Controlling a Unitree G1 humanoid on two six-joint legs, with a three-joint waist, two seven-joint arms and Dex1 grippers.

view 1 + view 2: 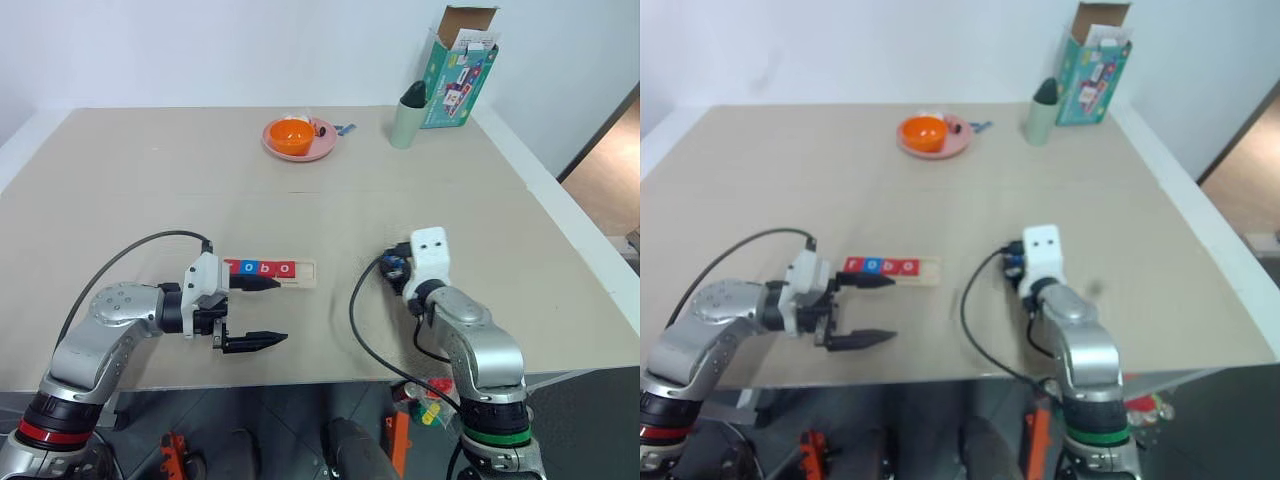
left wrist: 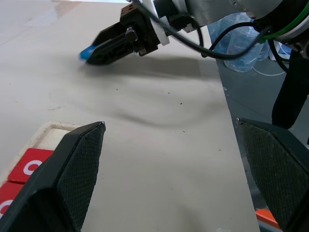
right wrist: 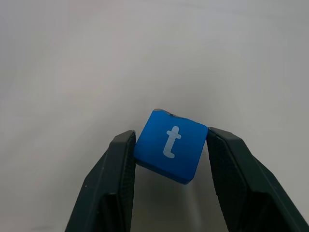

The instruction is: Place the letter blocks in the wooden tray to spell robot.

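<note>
- The left gripper (image 1: 252,312) hovers at the near left end of the tray (image 1: 306,273), its fingers spread wide and holding nothing; one fingertip reaches along the tray's near edge, past its middle.
- The tray lies on the bench (image 1: 150,200) with its long axis running left to right. Four blocks (image 1: 260,268) sit in its groove, reading r, o, b, o from the left.
- The slot at the tray's right end is bare, as the left wrist view shows just past the last red o.
- To the right of the tray, well apart from it, the right gripper (image 3: 169,159) pinches the blue t block (image 3: 170,145) between its fingers, letter facing the wrist camera and tilted a little.
- Judged from this, the coming move turns on one relation: the empty slot lies to the left of the t block, along the tray's long axis. The right arm holds the tile and is the nearer arm to that open end, so a leftward carry and a level set-down would finish the word.
- Far behind the tray stand a pink plate (image 1: 320,148) with an orange bowl (image 1: 291,135), a cup (image 1: 408,120) and a box (image 1: 458,75).
</note>
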